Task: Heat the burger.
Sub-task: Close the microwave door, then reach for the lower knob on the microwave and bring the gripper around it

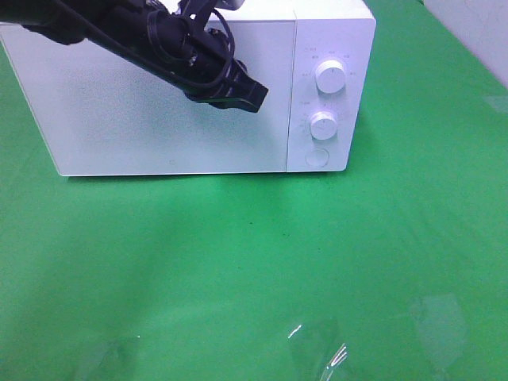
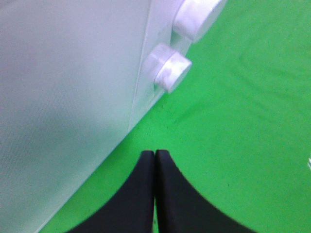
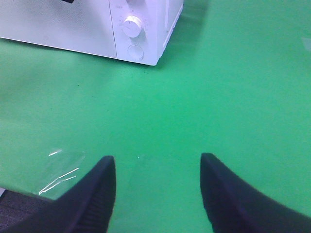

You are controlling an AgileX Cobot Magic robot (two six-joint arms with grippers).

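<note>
Burger is not seen; the microwave (image 1: 159, 103) is shut. Left gripper (image 2: 154, 154) is clenched empty, right gripper (image 3: 158, 167) released; the lower knob (image 1: 323, 125) could be knocked off-setting by the closed tips nearby.

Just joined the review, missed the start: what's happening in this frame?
The left gripper, jaws shut and empty, hangs in front of the closed door of the white microwave; whether it touches the door can't be judged. The right gripper is open and empty over the green cloth, away from the microwave. The burger shows in no view. It may be behind the door, but that can't be confirmed.
</note>
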